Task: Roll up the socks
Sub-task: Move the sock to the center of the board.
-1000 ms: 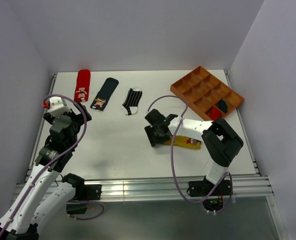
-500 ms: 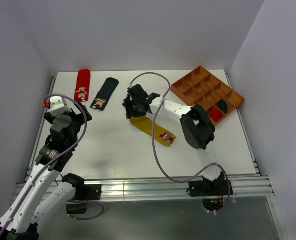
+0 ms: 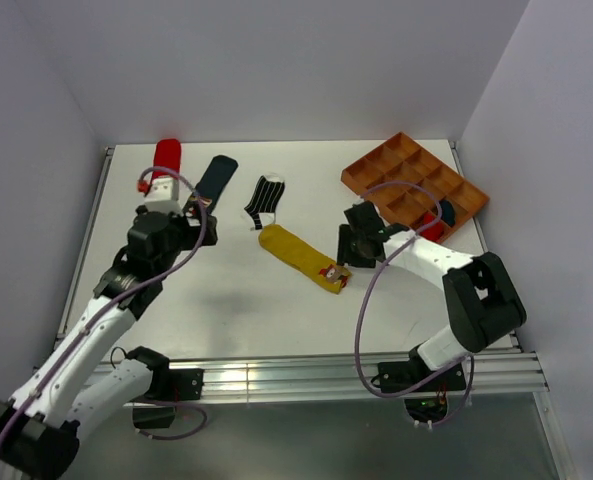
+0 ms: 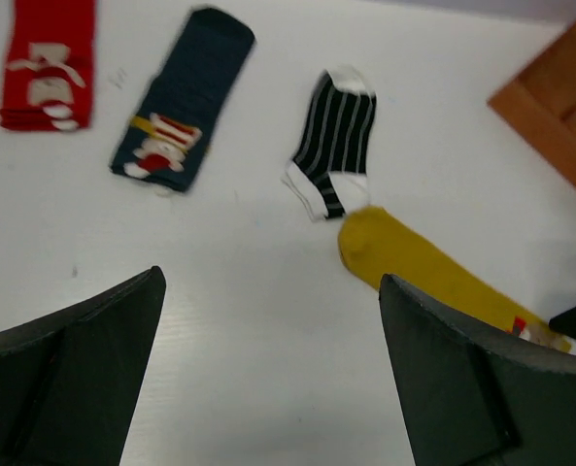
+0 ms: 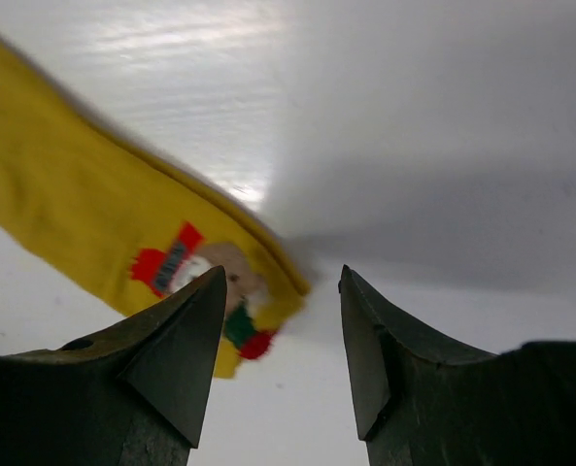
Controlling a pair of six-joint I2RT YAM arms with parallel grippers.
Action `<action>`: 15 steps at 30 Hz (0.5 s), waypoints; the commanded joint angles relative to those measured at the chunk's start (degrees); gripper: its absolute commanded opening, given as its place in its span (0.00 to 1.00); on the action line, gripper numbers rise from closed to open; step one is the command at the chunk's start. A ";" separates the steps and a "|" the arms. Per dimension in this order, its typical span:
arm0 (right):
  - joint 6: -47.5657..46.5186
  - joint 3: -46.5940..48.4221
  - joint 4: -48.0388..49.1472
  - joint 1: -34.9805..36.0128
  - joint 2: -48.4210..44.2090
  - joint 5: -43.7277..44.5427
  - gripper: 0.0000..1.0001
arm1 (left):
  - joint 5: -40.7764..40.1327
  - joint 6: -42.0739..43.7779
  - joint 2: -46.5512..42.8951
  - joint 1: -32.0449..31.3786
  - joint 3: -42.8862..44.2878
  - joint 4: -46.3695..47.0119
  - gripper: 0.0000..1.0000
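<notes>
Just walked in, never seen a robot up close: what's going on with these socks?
Two robot arms are set to roll socks. The right gripper hangs open over the patch end of the yellow sock, which lies flat in the middle, ungripped. The left gripper is open and empty, over the left side. A red sock, a navy sock and a striped sock lie flat near the far edge. A red bundle and a dark bundle sit in the wooden tray.

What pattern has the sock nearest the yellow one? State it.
Black and white stripes on that small fabric sock; best in left wrist view.
</notes>
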 commanded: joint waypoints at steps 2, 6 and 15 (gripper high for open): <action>3.38 -5.18 4.14 -2.42 -6.37 0.77 0.57 | 4.27 0.94 8.55 -7.05 7.05 -1.41 0.97; 3.92 -8.53 5.71 -3.65 -12.86 3.66 0.55 | 0.11 -4.67 19.87 -14.89 12.16 -1.86 0.98; 1.28 -13.19 5.37 -3.83 -27.20 9.38 0.55 | -2.61 -21.63 45.98 -18.77 22.70 4.83 0.98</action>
